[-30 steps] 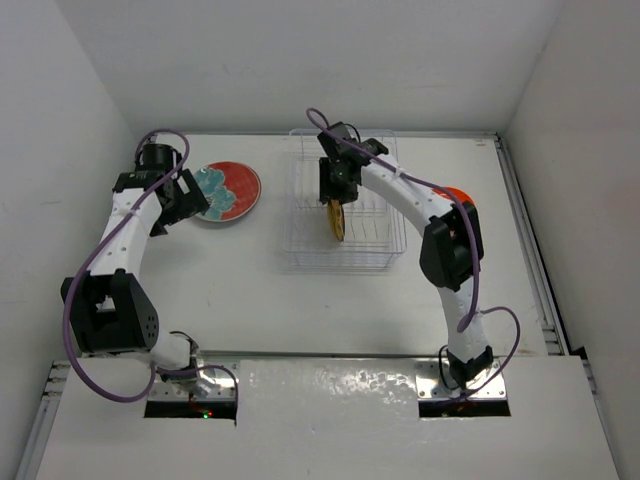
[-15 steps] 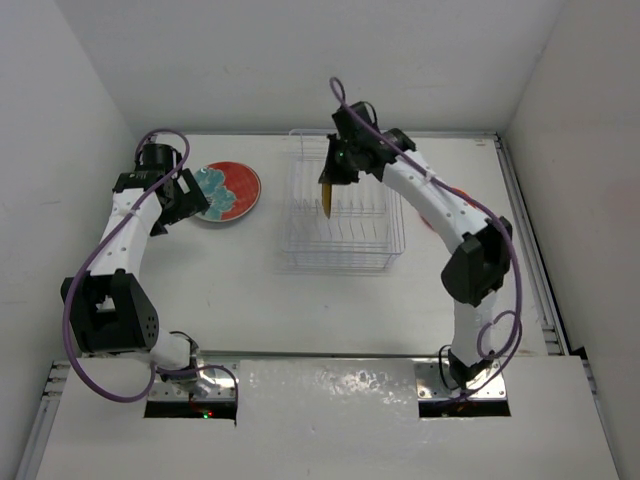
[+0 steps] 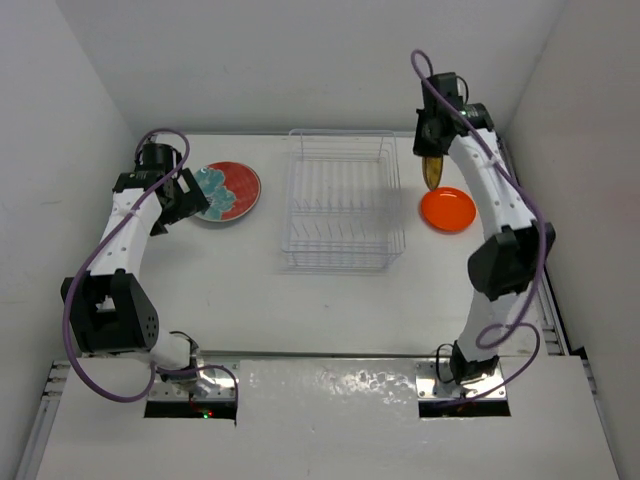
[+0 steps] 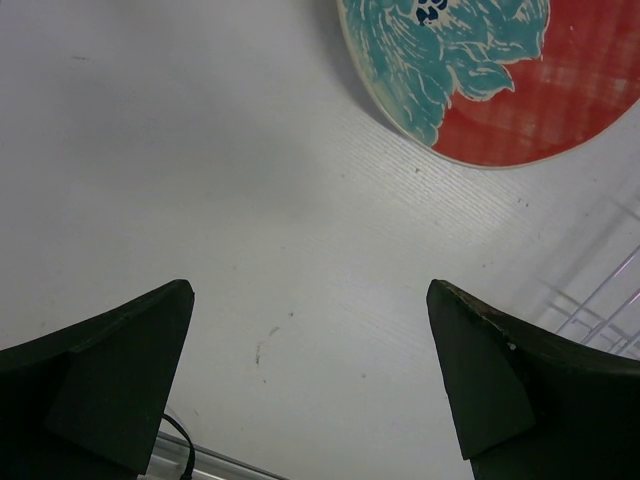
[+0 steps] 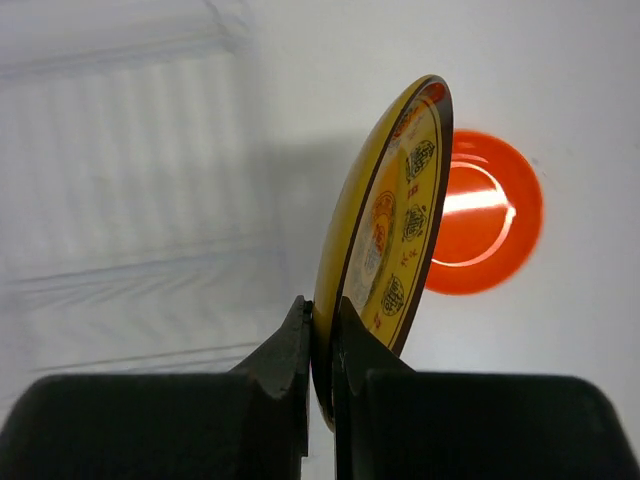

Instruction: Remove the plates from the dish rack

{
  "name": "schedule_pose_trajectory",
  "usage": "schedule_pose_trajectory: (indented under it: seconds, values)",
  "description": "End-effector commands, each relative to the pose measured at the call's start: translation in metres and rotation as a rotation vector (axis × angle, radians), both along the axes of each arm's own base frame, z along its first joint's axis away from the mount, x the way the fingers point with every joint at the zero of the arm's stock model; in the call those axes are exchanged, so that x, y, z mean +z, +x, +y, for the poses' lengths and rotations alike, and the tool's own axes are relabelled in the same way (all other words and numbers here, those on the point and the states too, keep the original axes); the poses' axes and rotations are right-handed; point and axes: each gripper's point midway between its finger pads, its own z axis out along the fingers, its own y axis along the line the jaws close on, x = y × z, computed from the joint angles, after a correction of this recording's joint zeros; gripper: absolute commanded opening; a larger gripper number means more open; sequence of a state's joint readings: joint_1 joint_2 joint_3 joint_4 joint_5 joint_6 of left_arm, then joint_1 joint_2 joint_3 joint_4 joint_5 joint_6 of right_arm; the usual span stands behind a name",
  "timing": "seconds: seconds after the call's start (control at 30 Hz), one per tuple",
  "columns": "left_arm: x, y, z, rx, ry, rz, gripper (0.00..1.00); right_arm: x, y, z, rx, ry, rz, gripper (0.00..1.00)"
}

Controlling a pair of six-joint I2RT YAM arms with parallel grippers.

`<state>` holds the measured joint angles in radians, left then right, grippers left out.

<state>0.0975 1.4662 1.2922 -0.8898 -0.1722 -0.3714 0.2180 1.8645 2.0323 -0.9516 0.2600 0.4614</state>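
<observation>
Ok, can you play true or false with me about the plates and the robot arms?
1. The right gripper holds the yellow plate on its edge. True.
2. The dish rack has two plates in it. False: it holds none.
3. The orange plate lies flat on the table, right of the rack. True.
4. The left gripper is shut on the red and teal plate. False: it is open and empty; the red and teal plate lies on the table.

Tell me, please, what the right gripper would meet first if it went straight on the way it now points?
Carrying the yellow plate edge-on, the right gripper would probably bring it down onto the orange plate or the table just beside it; depth is unclear.
</observation>
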Motion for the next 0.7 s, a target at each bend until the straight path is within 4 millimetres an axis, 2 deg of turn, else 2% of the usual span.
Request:
schedule_pose_trajectory:
  seconds: [0.0, 0.13, 0.27, 0.37, 0.43, 0.5, 0.53, 0.63, 0.67]
  values:
    - [0.011, 0.011, -0.002, -0.017, 0.014, -0.047, 1.0, -0.076, -0.012, -0.037, 0.034, -0.245, 0.252, 0.0]
    - [0.013, 0.014, -0.001, -0.017, 0.016, -0.044, 1.0, -0.102, -0.003, -0.055, 0.012, -0.273, 0.298, 0.01]
    - [0.004, 0.011, -0.001, -0.018, 0.018, -0.027, 1.0, -0.118, 0.005, -0.067, 0.001, -0.317, 0.347, 0.03]
    - [0.0, 0.008, 0.0, -0.018, 0.025, -0.02, 1.0, -0.132, 0.003, -0.073, -0.005, -0.325, 0.382, 0.13]
    - [0.0, 0.007, 0.001, -0.017, 0.029, -0.018, 1.0, -0.133, 0.001, -0.074, -0.009, -0.328, 0.39, 0.62]
    - [0.001, 0.007, 0.001, -0.017, 0.029, -0.019, 1.0, -0.128, -0.002, -0.075, -0.015, -0.324, 0.387, 0.91]
    - [0.001, 0.007, 0.001, -0.018, 0.031, -0.017, 1.0, -0.122, -0.004, -0.076, -0.023, -0.327, 0.38, 0.99]
    - [0.007, 0.009, 0.003, -0.016, 0.04, -0.016, 1.0, -0.094, -0.012, -0.078, -0.037, -0.319, 0.335, 0.99]
    - [0.01, 0.009, 0.004, -0.015, 0.045, -0.017, 1.0, -0.078, -0.017, -0.076, -0.036, -0.301, 0.305, 0.99]
